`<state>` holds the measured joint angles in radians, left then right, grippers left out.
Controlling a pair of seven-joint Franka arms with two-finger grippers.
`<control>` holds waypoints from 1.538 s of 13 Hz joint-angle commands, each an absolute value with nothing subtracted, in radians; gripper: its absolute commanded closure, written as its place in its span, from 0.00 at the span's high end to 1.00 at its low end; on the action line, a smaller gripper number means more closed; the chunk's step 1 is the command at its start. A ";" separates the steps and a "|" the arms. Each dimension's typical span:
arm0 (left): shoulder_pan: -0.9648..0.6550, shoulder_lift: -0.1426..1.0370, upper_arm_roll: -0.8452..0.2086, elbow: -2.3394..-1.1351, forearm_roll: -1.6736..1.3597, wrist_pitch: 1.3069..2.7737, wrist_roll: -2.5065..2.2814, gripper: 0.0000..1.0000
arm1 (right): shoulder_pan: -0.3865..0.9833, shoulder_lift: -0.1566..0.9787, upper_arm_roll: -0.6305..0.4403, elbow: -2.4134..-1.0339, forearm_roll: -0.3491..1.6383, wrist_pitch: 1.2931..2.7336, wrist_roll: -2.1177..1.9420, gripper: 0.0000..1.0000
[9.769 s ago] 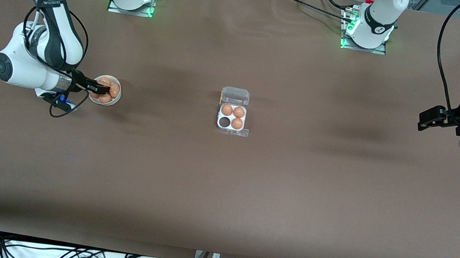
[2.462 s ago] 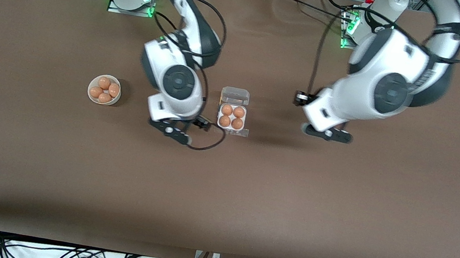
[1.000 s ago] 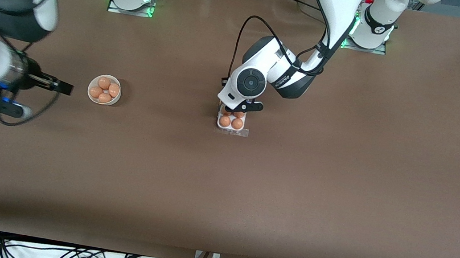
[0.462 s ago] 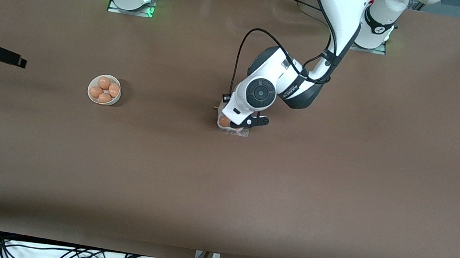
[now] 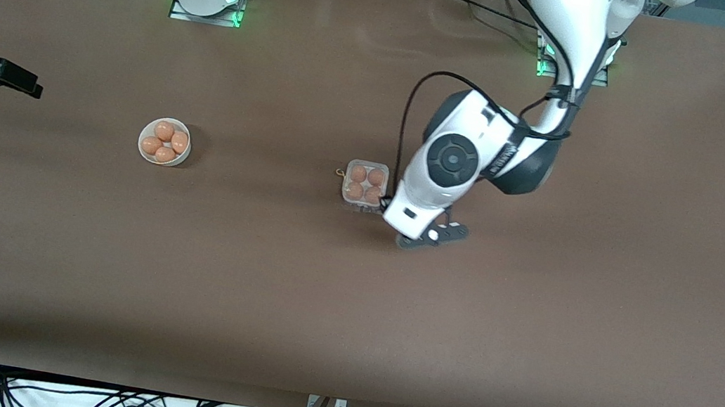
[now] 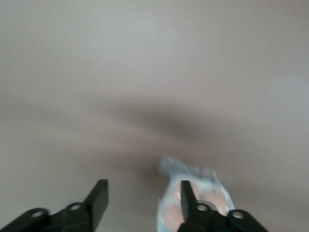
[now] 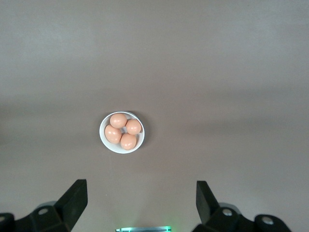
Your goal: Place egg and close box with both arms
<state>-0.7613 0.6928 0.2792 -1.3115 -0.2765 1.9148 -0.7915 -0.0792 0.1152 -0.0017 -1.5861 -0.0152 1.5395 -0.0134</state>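
The box now sits lidded with four eggs, the left gripper drawn off it, the right gripper withdrawn clear of the bowl.

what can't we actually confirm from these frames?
- Box latch: in the front view the lid lies over the four eggs, but the left arm covers the corner toward its end of the table; too small to tell.
- Left gripper: mostly hidden under its wrist in the front view; the left wrist view is blurred and cuts off the box.
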 commanded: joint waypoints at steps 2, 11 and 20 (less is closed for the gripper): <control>-0.738 0.664 0.336 -1.252 -0.172 1.893 -0.770 1.00 | -0.086 0.077 -0.014 -1.606 -0.014 1.548 -0.014 1.00; -0.525 0.594 0.345 -1.172 -0.100 1.769 -0.460 1.00 | -0.107 0.106 -0.018 -1.528 0.038 1.493 -0.012 1.00; -0.272 0.280 0.278 -1.287 -0.091 1.568 -0.037 1.00 | -0.103 0.106 -0.015 -1.509 0.043 1.488 -0.015 1.00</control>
